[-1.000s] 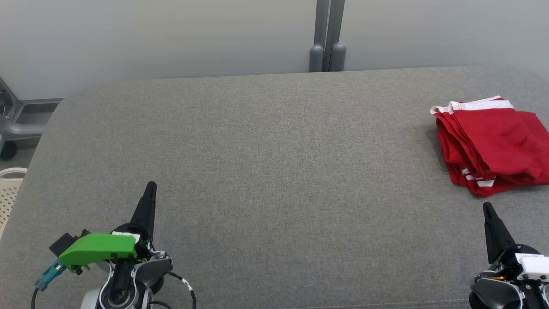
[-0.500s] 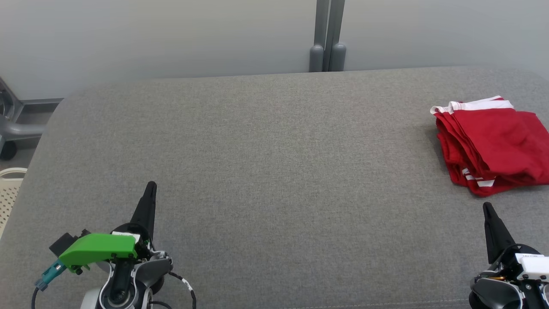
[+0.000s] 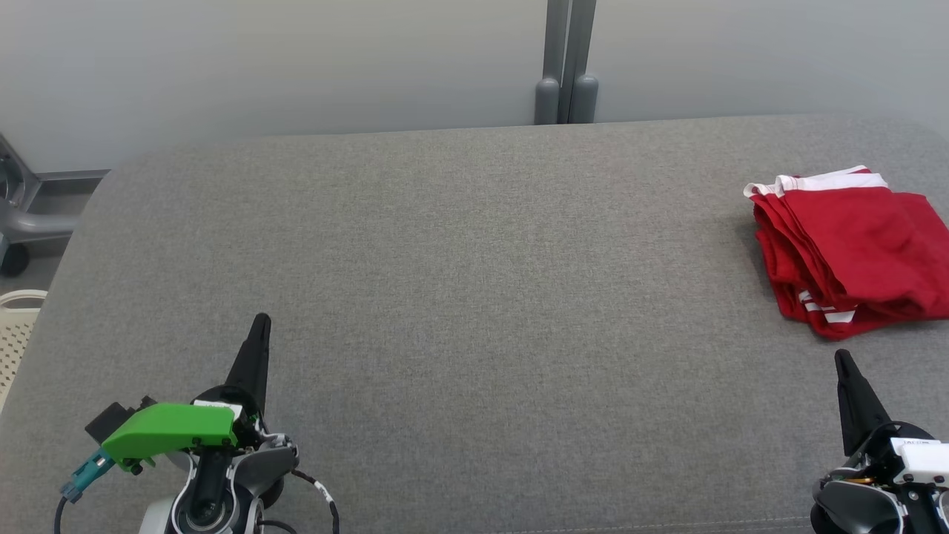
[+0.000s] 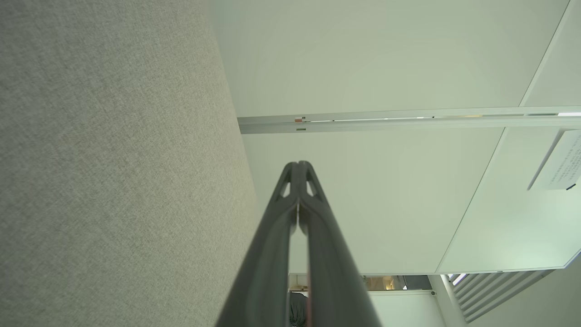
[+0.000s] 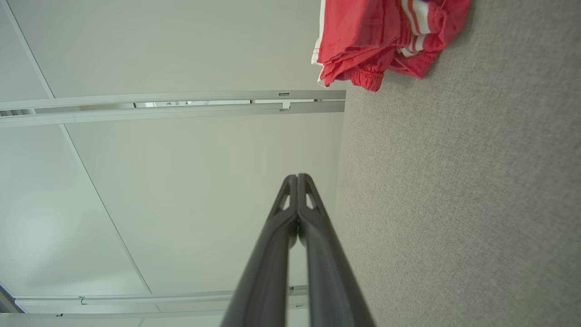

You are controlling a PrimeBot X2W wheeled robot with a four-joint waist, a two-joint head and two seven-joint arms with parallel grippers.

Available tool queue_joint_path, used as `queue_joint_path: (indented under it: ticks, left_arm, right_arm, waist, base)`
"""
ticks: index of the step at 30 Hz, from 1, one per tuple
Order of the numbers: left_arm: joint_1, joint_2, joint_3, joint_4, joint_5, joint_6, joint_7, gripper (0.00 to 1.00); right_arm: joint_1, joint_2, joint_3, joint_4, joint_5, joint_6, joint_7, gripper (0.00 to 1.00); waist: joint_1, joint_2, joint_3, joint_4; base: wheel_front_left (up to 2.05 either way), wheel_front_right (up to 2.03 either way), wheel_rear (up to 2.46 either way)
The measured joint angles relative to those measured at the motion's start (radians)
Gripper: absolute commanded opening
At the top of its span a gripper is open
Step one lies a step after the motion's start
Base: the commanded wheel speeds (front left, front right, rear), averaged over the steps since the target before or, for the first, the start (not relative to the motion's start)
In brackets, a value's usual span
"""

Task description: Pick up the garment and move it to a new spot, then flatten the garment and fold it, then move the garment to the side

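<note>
Head view, garment [image 3: 852, 245] beyond right gripper [image 3: 843, 359], left gripper [image 3: 260, 322] well apart, both closed empty.

A grey fabric-covered surface [image 3: 460, 297] was backed on the far side by pale wall panels [image 3: 296, 59], which were joined at a grey upright post [image 3: 567, 67]. A white perforated basket [image 3: 15, 326] and a grey wheeled frame [image 3: 22, 222] were seen beyond its left edge.

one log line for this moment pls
red white-striped garment: folded, right side of grey fabric surface | left end effector: shut, empty | right end effector: shut, empty, short of garment | phase: looks finished
</note>
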State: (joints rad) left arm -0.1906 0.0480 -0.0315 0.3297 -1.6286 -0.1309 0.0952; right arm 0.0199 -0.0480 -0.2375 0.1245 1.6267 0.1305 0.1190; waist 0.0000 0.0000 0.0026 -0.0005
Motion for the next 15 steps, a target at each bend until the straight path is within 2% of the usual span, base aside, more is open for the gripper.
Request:
queue_joint_path:
  ticks: [15]
  left_arm:
    - [0.0,0.0,0.0,0.0,0.0,0.0,0.0,0.0]
  right_arm:
    - [0.0,0.0,0.0,0.0,0.0,0.0,0.0,0.0]
  waist:
    - [0.0,0.0,0.0,0.0]
  base:
    - [0.0,0.0,0.0]
